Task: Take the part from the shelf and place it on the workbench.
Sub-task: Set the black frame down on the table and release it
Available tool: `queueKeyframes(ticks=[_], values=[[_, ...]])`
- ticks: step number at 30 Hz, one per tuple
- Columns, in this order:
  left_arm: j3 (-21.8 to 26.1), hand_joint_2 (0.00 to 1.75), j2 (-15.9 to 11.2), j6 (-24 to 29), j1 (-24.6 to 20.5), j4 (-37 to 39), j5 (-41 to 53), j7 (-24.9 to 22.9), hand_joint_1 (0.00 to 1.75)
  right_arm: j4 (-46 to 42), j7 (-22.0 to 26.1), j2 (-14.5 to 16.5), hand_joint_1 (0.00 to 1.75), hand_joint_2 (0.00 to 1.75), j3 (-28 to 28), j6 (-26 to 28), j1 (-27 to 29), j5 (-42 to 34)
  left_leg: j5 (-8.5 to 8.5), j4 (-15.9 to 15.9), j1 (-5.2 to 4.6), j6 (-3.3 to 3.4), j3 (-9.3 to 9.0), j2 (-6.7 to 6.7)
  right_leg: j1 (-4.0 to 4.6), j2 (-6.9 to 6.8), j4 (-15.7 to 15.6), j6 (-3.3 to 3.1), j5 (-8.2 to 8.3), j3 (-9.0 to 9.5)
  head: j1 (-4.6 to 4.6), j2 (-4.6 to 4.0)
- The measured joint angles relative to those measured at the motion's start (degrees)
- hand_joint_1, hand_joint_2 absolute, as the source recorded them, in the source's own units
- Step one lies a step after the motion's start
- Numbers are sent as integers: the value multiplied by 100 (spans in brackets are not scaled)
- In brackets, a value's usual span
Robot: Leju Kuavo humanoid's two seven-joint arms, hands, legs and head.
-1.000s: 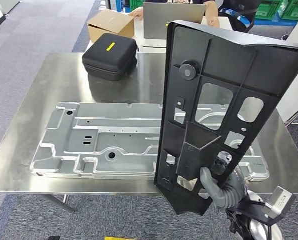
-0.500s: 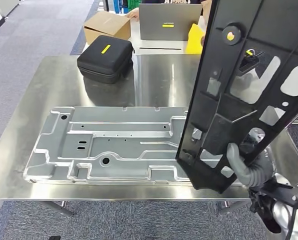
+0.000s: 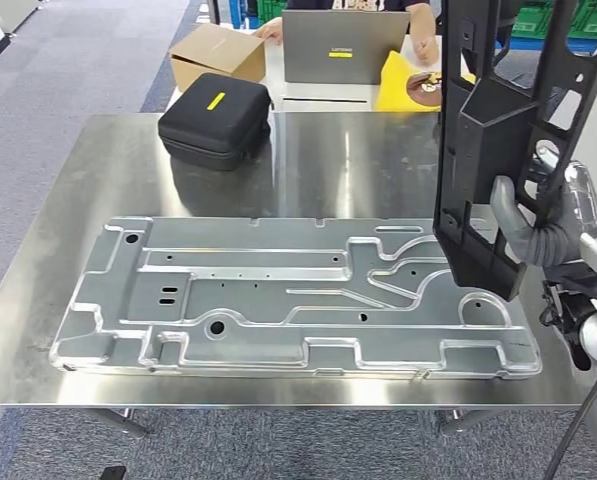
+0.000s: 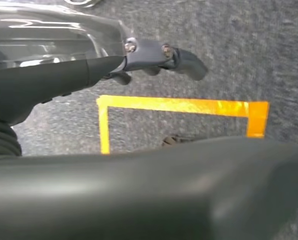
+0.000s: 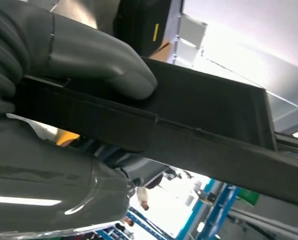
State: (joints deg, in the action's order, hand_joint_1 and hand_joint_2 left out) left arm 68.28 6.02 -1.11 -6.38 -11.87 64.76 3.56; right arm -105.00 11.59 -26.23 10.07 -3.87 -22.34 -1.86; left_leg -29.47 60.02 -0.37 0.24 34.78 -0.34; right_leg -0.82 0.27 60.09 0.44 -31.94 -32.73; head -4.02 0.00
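Note:
The part (image 3: 484, 130) is a large black plastic panel with cut-outs, standing nearly upright above the right end of the steel workbench (image 3: 340, 160). My right hand (image 3: 533, 235) grips its lower edge, and its bottom corner hangs just over a big ribbed silver plate (image 3: 280, 300) lying flat on the bench. In the right wrist view the grey thumb of my right hand (image 5: 83, 60) presses on the part (image 5: 215, 125). My left hand (image 4: 102, 65) hangs beside me over the carpet, fingers (image 4: 184, 57) stretched out and holding nothing.
The silver plate covers most of the bench's near half. A black zip case (image 3: 216, 120) sits at the back left. Behind it a second table bears a cardboard box (image 3: 216, 55), a laptop (image 3: 344, 45) and a yellow cloth (image 3: 401, 85); a person's hand (image 3: 428, 22) rests there. Orange floor tape (image 4: 177, 106) lies below.
My right hand has carried the black part to the right and upward, from in front of the plate's middle to the bench's right end. The plate now shows almost whole.

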Motion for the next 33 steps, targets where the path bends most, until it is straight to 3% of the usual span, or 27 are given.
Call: queueKeyframes(ticks=[6,13,23,33], values=[[-25,175,21,-17,-48,0,96,-93,0,786,-533,87,175,175,548,86,-848,890,-8,3,-6,21,1,-17,-6,-8,-61,40,26,38,-1,0],[-102,175,28,-61,-130,0,177,-195,0,1950,-972,468,175,175,1503,156,-1786,1969,-4,7,-3,29,-4,-19,-2,-12,-68,55,34,38,-1,0],[-202,175,38,-111,-207,0,245,-292,0,3068,-1452,991,175,175,2679,-209,-2622,3104,-2,5,26,29,-3,-18,22,-7,-65,53,32,34,-2,0],[-270,175,105,-127,-212,0,211,-317,0,4127,-1621,1645,175,175,3984,-700,-3213,3610,-2,5,32,28,-1,-18,30,-9,-64,52,31,34,-2,0]])
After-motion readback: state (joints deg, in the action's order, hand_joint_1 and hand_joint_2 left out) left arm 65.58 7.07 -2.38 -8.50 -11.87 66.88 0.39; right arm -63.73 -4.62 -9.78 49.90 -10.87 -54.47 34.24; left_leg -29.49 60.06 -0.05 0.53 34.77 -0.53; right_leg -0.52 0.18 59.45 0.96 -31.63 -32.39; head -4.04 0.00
